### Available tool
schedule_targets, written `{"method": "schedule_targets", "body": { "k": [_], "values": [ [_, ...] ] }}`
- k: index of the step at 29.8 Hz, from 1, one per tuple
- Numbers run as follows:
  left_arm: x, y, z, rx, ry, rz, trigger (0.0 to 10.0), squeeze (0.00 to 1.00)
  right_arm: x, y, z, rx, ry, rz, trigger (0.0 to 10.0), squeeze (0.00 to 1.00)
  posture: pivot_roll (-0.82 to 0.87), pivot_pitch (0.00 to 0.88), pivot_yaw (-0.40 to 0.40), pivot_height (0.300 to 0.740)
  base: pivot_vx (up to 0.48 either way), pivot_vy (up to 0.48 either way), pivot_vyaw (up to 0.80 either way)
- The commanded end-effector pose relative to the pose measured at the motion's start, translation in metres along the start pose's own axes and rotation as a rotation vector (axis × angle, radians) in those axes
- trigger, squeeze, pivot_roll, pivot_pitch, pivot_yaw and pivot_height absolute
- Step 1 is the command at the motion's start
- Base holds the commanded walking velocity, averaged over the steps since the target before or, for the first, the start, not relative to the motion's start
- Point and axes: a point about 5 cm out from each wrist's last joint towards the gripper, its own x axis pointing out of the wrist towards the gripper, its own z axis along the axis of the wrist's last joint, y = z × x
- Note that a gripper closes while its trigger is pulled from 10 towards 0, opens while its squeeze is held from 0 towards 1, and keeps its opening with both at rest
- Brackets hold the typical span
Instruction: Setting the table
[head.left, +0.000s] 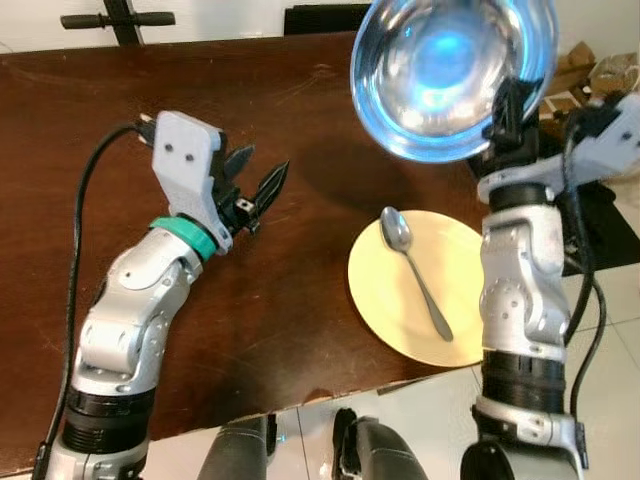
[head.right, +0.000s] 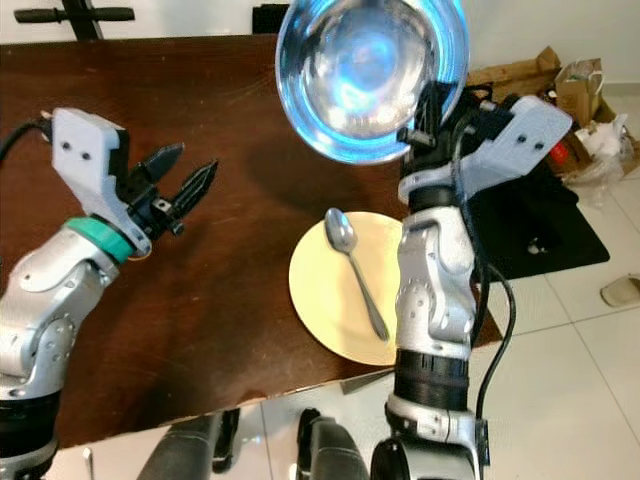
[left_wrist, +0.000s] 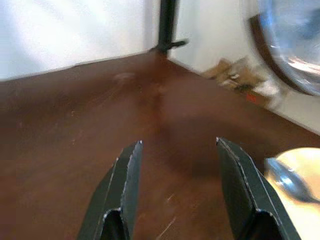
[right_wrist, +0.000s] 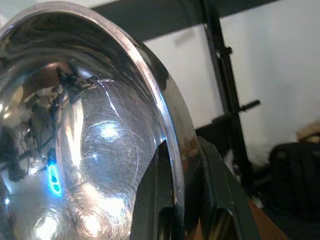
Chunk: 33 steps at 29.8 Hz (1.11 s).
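Judging by the layout, the setting is partly done: a plate (head.left: 400, 305) lies on the tabletop (head.left: 120, 100) with a spoon (head.left: 415, 270) resting across it, just below the right claw (head.left: 510, 105). That claw is clenched on the rim of a steel bowl (head.left: 450, 70), held tilted in the air above the tabletop, so the bowl is not yet set down. The left claw (head.left: 262, 180), released and empty, hovers over bare wood well apart from the plate.

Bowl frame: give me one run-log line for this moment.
right gripper: shut on bowl rim, held above table | left gripper: open, empty, over table | spoon lies on plate
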Motion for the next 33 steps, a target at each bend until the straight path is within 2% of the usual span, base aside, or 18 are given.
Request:
{"method": "schedule_targets", "body": {
  "k": [1, 4, 5, 8, 15, 20, 33],
  "values": [
    [0.007, 0.000, -0.002, 0.024, 0.011, 0.068, 10.0, 0.00, -0.006, -0.004, 0.008, -0.051, -0.035, -0.030, 10.0, 0.00, 0.18, 0.111, 0.030, 0.740, 0.000, 0.000, 0.00],
    [0.011, 0.001, 0.000, 0.038, 0.003, 0.096, 10.0, 0.00, -0.008, -0.007, 0.007, -0.076, -0.035, -0.048, 10.0, 0.00, 0.18, 0.111, 0.030, 0.740, 0.000, 0.000, 0.00],
    [0.014, 0.001, 0.001, 0.067, -0.011, 0.110, 10.0, 0.00, -0.009, -0.009, 0.007, -0.116, -0.041, -0.059, 10.0, 0.00, 0.18, 0.099, 0.039, 0.740, 0.000, 0.000, 0.00],
    [0.021, 0.002, 0.000, 0.069, -0.005, 0.134, 10.0, 0.00, -0.006, -0.010, 0.008, -0.173, -0.058, -0.085, 10.0, 0.00, 0.18, 0.087, 0.051, 0.740, 0.000, 0.000, 0.00],
    [0.031, 0.007, 0.002, 0.096, -0.021, 0.150, 10.0, 0.00, -0.005, 0.000, 0.008, -0.161, -0.063, -0.074, 10.0, 0.00, 0.16, 0.097, 0.053, 0.740, 0.000, 0.000, 0.00],
    [0.036, 0.011, 0.005, 0.101, -0.039, 0.187, 10.0, 0.00, -0.006, 0.004, 0.002, -0.126, -0.030, -0.067, 10.0, 0.00, 0.16, 0.089, 0.042, 0.740, 0.000, 0.000, 0.00],
    [0.037, 0.008, 0.002, 0.108, -0.056, 0.180, 10.0, 0.00, -0.006, 0.008, -0.006, -0.096, 0.017, -0.071, 10.0, 0.00, 0.15, 0.087, 0.038, 0.740, -0.287, 0.000, 0.00]
  ]
}}
